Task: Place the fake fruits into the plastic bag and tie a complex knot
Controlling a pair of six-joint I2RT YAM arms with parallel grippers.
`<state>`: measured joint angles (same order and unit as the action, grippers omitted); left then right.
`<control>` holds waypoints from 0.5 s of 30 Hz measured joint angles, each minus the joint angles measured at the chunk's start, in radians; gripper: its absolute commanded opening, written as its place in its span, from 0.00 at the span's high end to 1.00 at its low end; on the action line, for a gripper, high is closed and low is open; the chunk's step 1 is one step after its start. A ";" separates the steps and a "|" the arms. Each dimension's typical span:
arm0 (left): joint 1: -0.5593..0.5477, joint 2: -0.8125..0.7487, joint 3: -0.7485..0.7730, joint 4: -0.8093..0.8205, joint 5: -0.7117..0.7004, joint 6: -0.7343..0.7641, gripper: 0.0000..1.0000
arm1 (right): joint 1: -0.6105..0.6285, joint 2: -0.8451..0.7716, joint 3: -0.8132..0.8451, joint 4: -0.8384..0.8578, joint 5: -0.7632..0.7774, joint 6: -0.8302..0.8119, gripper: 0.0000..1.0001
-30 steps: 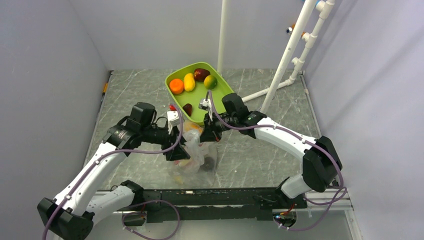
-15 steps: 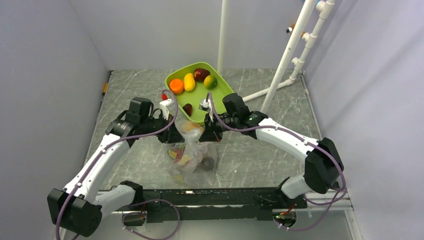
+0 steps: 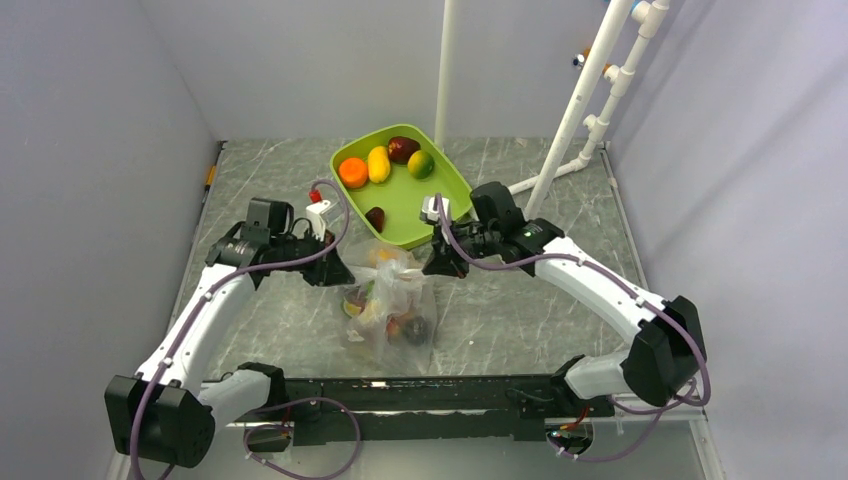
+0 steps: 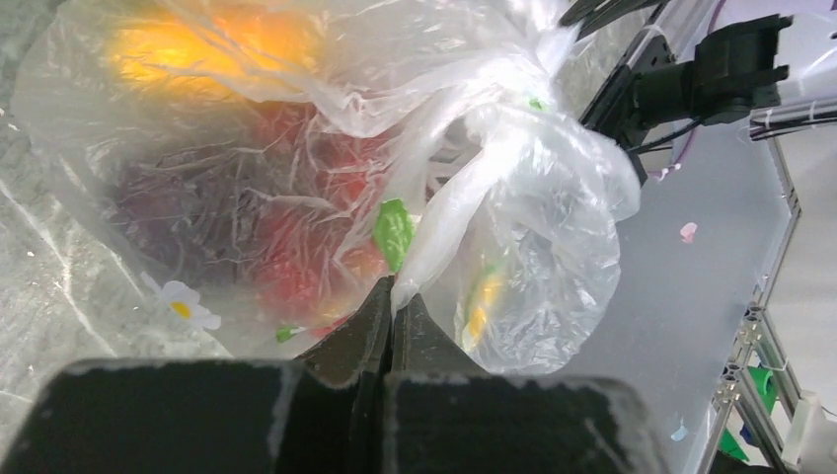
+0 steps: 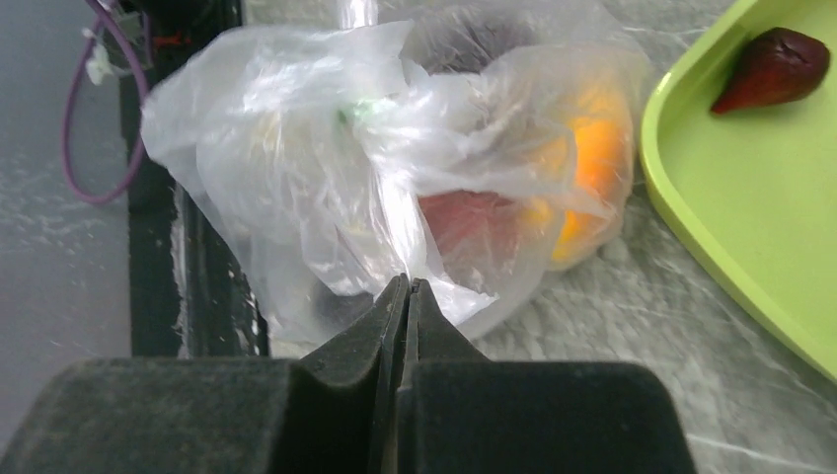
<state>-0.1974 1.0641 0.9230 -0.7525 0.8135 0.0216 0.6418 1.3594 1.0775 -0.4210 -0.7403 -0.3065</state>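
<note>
Top external: our plastic bag (image 3: 392,315) runs near-to-far, left gripper (image 3: 338,272) and right gripper (image 3: 434,268) each clamped on its film.

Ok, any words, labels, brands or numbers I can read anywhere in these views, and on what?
None: no view shows readable text.
The plastic bag carries only a small printed daisy and green marks, no letters.
The green tray shows no label.
</note>
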 measured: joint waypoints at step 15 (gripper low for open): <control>0.024 0.098 -0.003 -0.100 -0.055 0.279 1.00 | -0.080 -0.048 -0.089 -0.192 0.050 -0.235 0.67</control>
<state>-0.1738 1.1622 0.9199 -0.8524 0.7589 0.3008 0.5617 1.3117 0.9882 -0.6125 -0.6903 -0.5411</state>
